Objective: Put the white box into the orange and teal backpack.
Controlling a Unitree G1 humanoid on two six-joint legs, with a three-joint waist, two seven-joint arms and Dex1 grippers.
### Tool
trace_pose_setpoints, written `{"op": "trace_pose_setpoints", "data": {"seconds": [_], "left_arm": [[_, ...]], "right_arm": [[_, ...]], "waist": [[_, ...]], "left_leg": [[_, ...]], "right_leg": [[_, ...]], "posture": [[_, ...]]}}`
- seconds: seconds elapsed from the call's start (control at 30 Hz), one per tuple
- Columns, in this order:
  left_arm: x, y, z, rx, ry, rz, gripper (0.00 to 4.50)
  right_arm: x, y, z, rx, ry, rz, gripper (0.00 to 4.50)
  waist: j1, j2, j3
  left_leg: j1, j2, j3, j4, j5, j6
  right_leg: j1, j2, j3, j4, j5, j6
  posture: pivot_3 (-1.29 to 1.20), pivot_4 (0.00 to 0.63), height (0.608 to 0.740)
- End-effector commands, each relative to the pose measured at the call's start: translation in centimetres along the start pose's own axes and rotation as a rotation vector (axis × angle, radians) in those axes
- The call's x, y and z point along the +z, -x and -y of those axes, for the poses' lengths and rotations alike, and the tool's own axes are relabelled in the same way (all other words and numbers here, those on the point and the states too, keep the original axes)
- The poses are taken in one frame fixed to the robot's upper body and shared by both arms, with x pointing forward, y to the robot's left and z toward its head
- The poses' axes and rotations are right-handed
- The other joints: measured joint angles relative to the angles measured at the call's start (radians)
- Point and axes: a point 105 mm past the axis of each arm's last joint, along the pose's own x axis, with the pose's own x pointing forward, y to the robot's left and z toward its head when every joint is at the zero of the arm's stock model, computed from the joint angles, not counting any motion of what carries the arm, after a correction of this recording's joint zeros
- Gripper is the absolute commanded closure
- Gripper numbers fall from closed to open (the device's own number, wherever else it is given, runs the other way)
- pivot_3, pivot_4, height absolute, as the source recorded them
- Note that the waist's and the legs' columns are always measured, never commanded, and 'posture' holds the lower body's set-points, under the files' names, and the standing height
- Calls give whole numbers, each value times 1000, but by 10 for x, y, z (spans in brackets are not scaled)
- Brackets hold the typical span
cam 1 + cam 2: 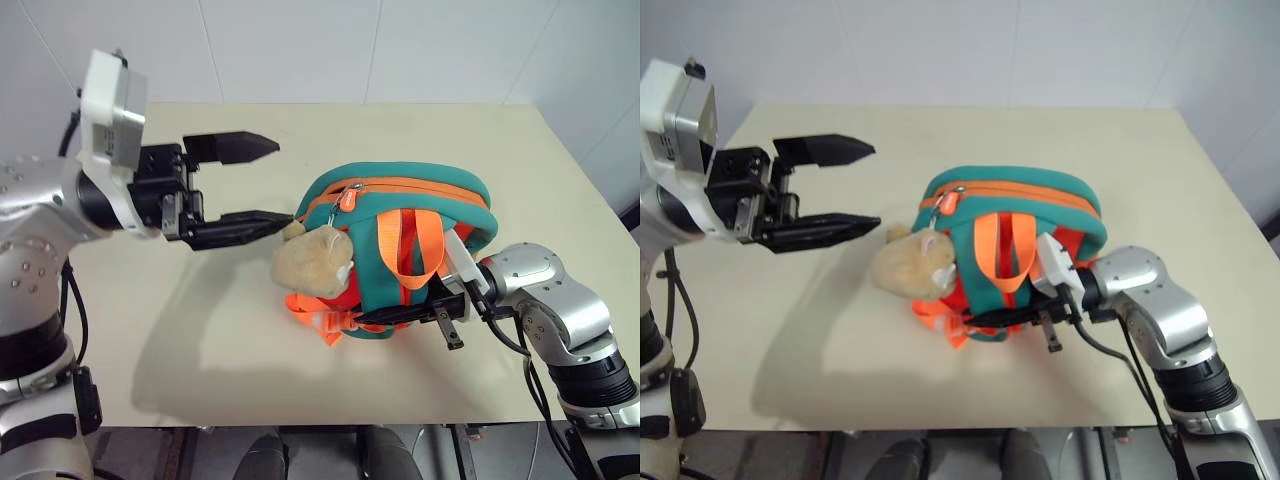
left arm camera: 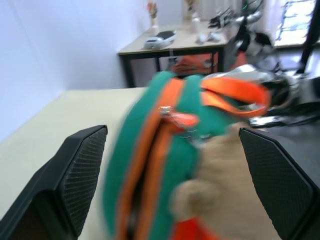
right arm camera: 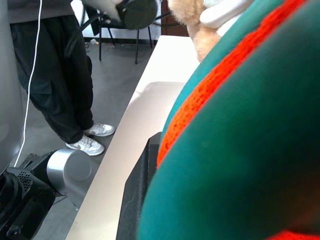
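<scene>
Above the beige surface (image 1: 150, 330), we see our left tool (image 1: 255, 182) hanging released, its two black fingers spread wide and pointing toward the backpack (image 1: 400, 215), apart from it. Our right tool (image 1: 420, 312) is clenched on the backpack's lower edge by the orange straps. A tan plush toy (image 1: 312, 262) hangs at the backpack's front. Beyond the surface, a person (image 3: 55, 75) in dark trousers stands.

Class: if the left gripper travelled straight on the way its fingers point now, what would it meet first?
Most likely the backpack, at its zipped top edge beside the plush toy; the left gripper is open, fingers aimed at it.
</scene>
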Motion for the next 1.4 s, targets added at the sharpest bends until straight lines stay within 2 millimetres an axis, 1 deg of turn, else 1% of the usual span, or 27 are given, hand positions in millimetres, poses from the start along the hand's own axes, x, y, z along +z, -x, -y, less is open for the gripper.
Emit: {"op": "trace_pose_setpoints", "data": {"seconds": [0.03,0.13,0.2,0.27,0.37,0.57,0.7,0.87,0.97,1.1,1.27,1.33,1.4], "left_arm": [[10,-3,16,2,0,43,0],[7,-7,26,1,39,36,0],[2,-11,34,-7,62,6,0],[-5,-14,38,-4,82,-30,0],[-15,-14,38,17,102,-104,0],[-33,-7,39,50,108,-271,0],[-40,-9,32,71,111,-300,0],[-49,-21,29,58,119,-317,0],[-53,-29,24,68,126,-323,593],[-51,-37,22,59,126,-305,1839],[-51,-38,22,51,130,-307,3258],[-50,-37,21,51,129,-308,3728],[-48,-35,20,51,126,-311,4045]], "right_arm": [[7,-3,0,28,39,12,3999],[5,-3,1,41,36,12,3999],[5,-4,3,48,38,16,3999],[5,-6,4,56,40,23,3999],[5,-8,6,65,45,27,3999],[4,-10,10,72,51,30,3999],[5,-12,12,67,56,40,3999],[5,-13,12,65,58,42,3999],[5,-13,12,61,60,42,3999],[5,-12,11,54,61,41,3999],[5,-11,11,45,61,39,3999],[5,-11,11,43,59,38,3999],[4,-10,11,41,58,37,3999]], "waist": [[1,0,0],[1,0,0],[-1,0,0],[-2,0,0],[-2,0,0],[-10,0,0],[-14,0,0],[-15,0,0],[-15,0,0],[-16,0,0],[-15,0,0],[-15,0,0],[-16,0,0]], "left_leg": [[0,0,0,1,0,0],[2,0,0,1,0,-1],[3,0,0,1,0,-1],[3,0,0,1,1,-1],[3,0,0,1,1,-1],[3,1,0,-1,1,-1],[3,4,0,-2,1,-1],[3,6,0,-2,1,-2],[3,6,0,-2,1,-2],[3,6,1,-2,1,-3],[3,6,1,-3,1,-3],[2,6,1,-3,1,-3],[2,6,1,-3,1,-3]], "right_leg": [[0,0,0,0,0,0],[1,0,1,-1,0,0],[1,0,1,0,0,-1],[1,0,1,0,0,-1],[1,1,2,-1,0,-1],[1,3,3,-2,0,-1],[1,6,4,-3,0,-2],[1,8,4,-3,1,-3],[1,8,4,-3,1,-3],[1,8,4,-3,1,-3],[1,8,4,-3,1,-3],[1,8,4,-3,1,-3],[1,8,4,-3,1,-3]], "posture": [[0,150,740],[0,150,740],[0,150,740],[0,150,740],[0,150,740],[0,150,740],[0,150,740],[0,150,740],[0,150,740],[0,150,740],[0,150,740],[0,150,740],[0,150,740]]}}
